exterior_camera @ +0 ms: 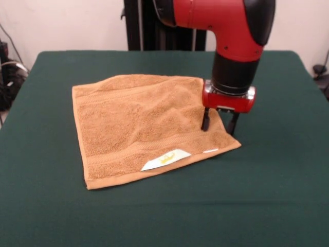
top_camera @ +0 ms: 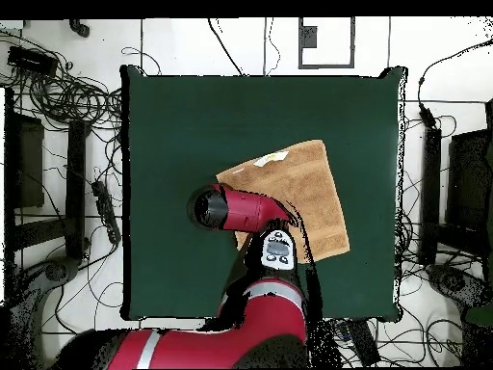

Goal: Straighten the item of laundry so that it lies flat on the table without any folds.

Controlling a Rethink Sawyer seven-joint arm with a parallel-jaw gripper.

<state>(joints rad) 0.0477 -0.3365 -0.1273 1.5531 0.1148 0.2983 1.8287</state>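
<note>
The towel (exterior_camera: 141, 123) lies spread on the table (exterior_camera: 277, 195), a little toward the robot's side of the middle in the front view and turned at an angle to the table's edges. It is orange-tan terry cloth with hemmed borders. Most of it is flat, but soft wrinkles run across the part near the gripper, and the far edge looks slightly raised or rolled. A white label (exterior_camera: 165, 159) with yellow print sits at the near hem, and a smaller white tab (exterior_camera: 210, 151) shows just beside it along the same edge.

The arm (exterior_camera: 231, 31) comes down from above, red and black, and ends in the gripper (exterior_camera: 219, 124) at the towel's right-hand corner as the front view shows it. Its two dark fingers (exterior_camera: 205, 119) stand apart, pointing down, with their tips at or just above the cloth; one is over the towel and the other is near its side edge. I cannot tell whether the tips touch the cloth. Nothing is clamped between them.

In the overhead view the towel (top_camera: 294, 193) lies right of the table's (top_camera: 173, 125) middle, and the arm (top_camera: 241, 210) covers its lower left part, so the gripper itself is hidden there. The label (top_camera: 272, 157) shows at the towel's upper edge
</note>
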